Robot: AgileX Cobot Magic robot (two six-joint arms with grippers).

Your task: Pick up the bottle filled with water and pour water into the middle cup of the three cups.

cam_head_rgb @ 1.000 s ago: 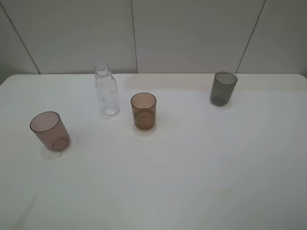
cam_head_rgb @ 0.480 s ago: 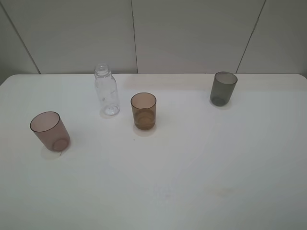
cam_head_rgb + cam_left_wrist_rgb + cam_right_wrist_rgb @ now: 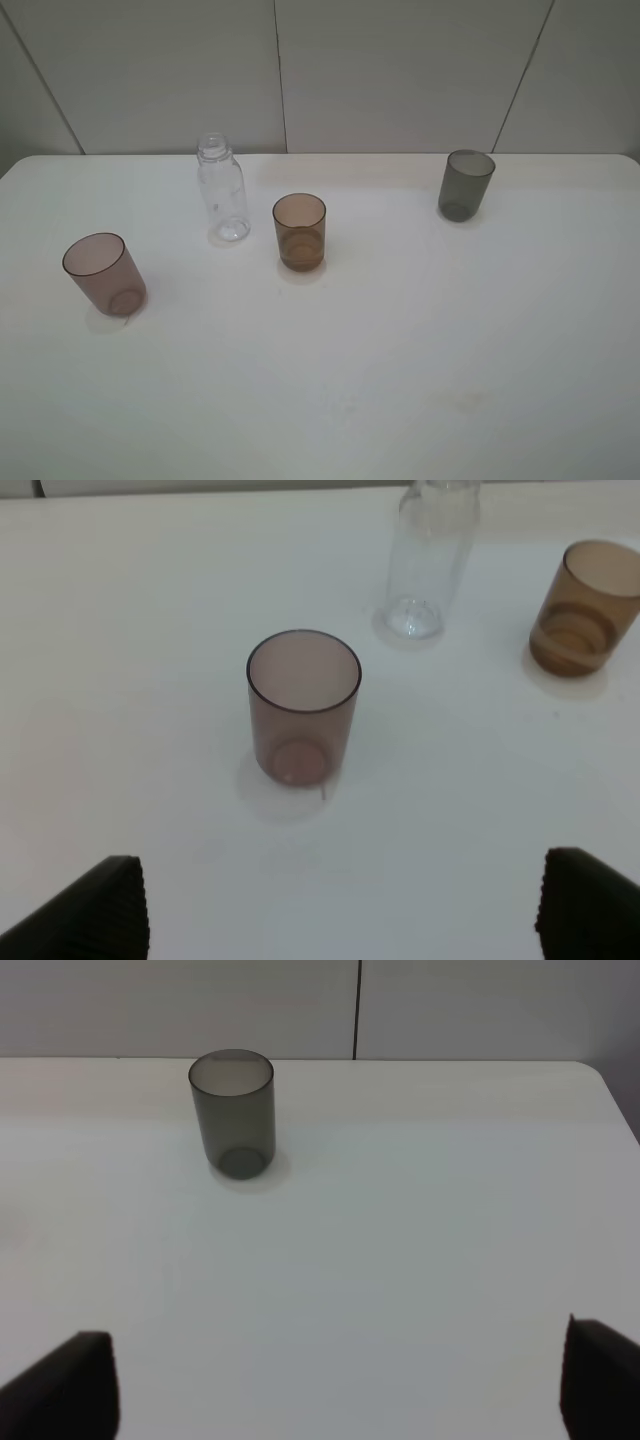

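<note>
The bottle (image 3: 222,190) stands upright on the white surface (image 3: 400,350), capless, just beside the middle cup (image 3: 300,232) on its left and a little farther back toward the wall. The middle cup is upright, with a shallow layer of liquid showing near its base. The pinkish mauve-brown cup (image 3: 104,273) stands well apart from the middle cup, to its left and nearer the front edge; the smoky grey cup (image 3: 466,184) stands well apart on the other side, to the right and farther back.

In the left wrist view the left gripper (image 3: 340,905) has its jaws spread wide, holding nothing; only the two dark fingertips (image 3: 95,910) show at the frame's corners. The pinkish cup (image 3: 303,707) sits between and ahead of these jaws, not touching them, and the bottle (image 3: 430,555) lies farther beyond it, well apart from the jaws, with the middle cup (image 3: 585,607) beside it.

In the right wrist view the right gripper (image 3: 340,1380) likewise has its jaws wide apart and bare, with the grey cup (image 3: 233,1112) well ahead of them
</note>
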